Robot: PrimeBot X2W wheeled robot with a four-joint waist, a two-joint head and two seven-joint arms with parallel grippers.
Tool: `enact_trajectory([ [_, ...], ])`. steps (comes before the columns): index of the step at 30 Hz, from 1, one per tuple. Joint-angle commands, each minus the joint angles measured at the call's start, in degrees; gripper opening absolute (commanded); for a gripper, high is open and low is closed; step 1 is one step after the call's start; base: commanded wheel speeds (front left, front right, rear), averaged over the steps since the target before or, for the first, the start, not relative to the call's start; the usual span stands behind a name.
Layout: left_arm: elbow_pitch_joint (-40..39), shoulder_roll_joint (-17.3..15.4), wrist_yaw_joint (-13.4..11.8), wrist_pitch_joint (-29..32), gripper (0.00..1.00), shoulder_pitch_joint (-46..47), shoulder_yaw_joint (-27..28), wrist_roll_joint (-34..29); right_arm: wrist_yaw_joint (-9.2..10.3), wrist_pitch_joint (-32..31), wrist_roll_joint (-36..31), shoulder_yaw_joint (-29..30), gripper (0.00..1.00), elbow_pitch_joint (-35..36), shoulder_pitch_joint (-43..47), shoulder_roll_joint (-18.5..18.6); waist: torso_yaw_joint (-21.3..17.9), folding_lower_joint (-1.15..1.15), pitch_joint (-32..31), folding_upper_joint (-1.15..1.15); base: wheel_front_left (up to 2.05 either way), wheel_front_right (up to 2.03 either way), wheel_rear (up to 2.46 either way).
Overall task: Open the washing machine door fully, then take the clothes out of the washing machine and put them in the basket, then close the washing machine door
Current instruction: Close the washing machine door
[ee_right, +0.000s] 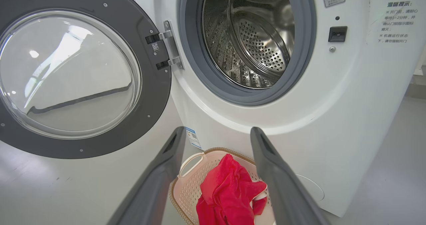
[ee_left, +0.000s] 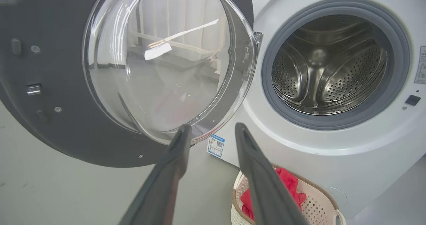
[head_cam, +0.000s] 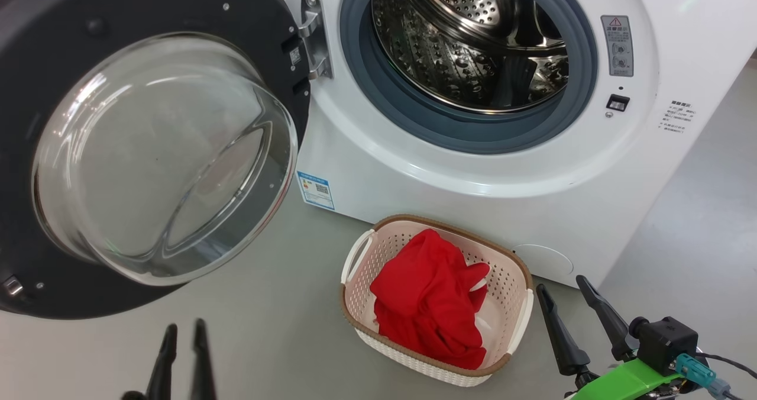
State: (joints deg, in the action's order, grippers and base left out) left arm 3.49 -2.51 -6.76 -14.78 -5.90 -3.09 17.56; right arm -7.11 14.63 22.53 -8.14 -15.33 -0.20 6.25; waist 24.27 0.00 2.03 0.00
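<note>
Now the red clothes [head_cam: 429, 296] lie in the basket [head_cam: 414, 218], just left of the right claw [head_cam: 562, 283], which gapes empty. Ahead of the left claw [head_cam: 185, 326] (fingers partly apart, holding nothing) stands the washing machine door [head_cam: 148, 3], wide open; push its outer rim steadily toward the washing machine [head_cam: 443, 175].
</note>
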Motion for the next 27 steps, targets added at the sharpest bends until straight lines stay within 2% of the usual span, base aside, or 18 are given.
enact_trajectory([
  [1,-2.00,-0.37,-0.02,-0.22,0.00,1.49,2.25,0.38,-0.37,0.37,-0.61,-1.14,1.00,1.26,-0.49,0.30,-0.02,0.00,-0.01,0.00,0.00,0.00,0.00],
  [9,-12.17,-0.37,1.30,-0.22,0.00,4.77,10.65,1.00,-0.37,0.37,-0.74,-0.74,1.00,1.56,-0.44,0.29,-0.43,0.00,0.64,0.00,0.00,0.00,0.00],
  [15,-18.22,-0.37,5.11,-0.22,0.00,10.10,20.44,0.40,-0.37,0.37,-0.82,-0.28,1.00,1.89,-0.62,0.47,-0.59,0.00,1.55,0.00,0.00,0.00,0.00],
  [21,-17.06,-1.77,10.96,-0.22,0.00,18.36,30.50,1.63,-0.37,0.37,-0.81,-0.20,1.00,1.95,-1.14,0.44,-0.84,0.00,2.43,0.00,0.00,0.00,0.00],
  [27,-13.09,-3.94,13.32,-0.22,0.00,26.31,36.76,5.38,-0.37,0.37,-0.80,-0.03,1.00,2.00,-1.35,0.43,-1.19,0.00,2.77,0.00,0.00,0.00,0.00],
])
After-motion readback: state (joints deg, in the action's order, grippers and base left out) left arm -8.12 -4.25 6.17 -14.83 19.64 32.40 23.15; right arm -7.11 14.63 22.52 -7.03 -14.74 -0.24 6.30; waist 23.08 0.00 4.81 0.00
